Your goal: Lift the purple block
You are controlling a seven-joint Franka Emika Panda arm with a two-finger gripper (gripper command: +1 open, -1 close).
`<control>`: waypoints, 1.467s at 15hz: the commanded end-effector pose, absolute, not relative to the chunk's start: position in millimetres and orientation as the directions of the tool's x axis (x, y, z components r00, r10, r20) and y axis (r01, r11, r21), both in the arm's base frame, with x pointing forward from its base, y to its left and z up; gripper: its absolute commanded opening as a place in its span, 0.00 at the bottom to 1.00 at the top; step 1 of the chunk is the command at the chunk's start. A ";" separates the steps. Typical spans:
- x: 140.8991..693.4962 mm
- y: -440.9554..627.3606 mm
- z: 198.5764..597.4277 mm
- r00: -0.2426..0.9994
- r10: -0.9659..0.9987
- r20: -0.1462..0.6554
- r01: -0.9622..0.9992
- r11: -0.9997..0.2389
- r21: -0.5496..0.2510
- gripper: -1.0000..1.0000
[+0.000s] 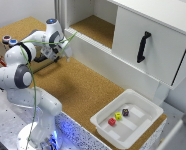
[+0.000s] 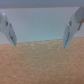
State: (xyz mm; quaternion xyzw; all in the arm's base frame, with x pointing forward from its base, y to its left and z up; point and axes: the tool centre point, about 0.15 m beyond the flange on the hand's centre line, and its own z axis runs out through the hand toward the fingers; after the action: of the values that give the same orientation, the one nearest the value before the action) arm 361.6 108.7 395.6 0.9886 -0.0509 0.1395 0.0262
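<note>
"Tool (image 1: 64, 47) is up high by the white cupboard (image 1: 148, 37), with its two fingers (image 2: 7, 30) spread wide and nothing between them."

"So where is the purple block (image 1: 125, 112)?"

"Far off, in the white tray (image 1: 143, 102) at the other end of the bench (image 1: 83, 85), next to a yellow block (image 1: 118, 116) and a red block (image 1: 112, 121)."

"What now?"

"I think it is only starting. It must go over to the tray, come down, and squeeze the purple one."

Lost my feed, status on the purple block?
Hand open, empty, far from bin. Purple block in bin beside yellow cube, red cube. Nothing covering it.
</note>
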 end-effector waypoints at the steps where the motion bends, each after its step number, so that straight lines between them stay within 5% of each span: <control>1: 347.2 -21.1 391.9 0.946 -0.057 0.318 -0.048 -0.998 -0.038 1.00; 7: 342.8 -146.8 378.8 0.940 -0.139 0.311 -0.136 -0.990 -0.031 1.00; 15: 336.3 -308.9 366.5 0.817 -0.508 0.272 -0.537 -0.843 0.041 1.00; 22: 338.3 -388.3 321.5 0.809 -0.558 0.184 -0.575 -0.817 0.052 1.00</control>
State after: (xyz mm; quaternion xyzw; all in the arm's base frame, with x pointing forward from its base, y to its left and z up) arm 314.6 -314.5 355.1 0.9442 -0.2874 0.1478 0.0632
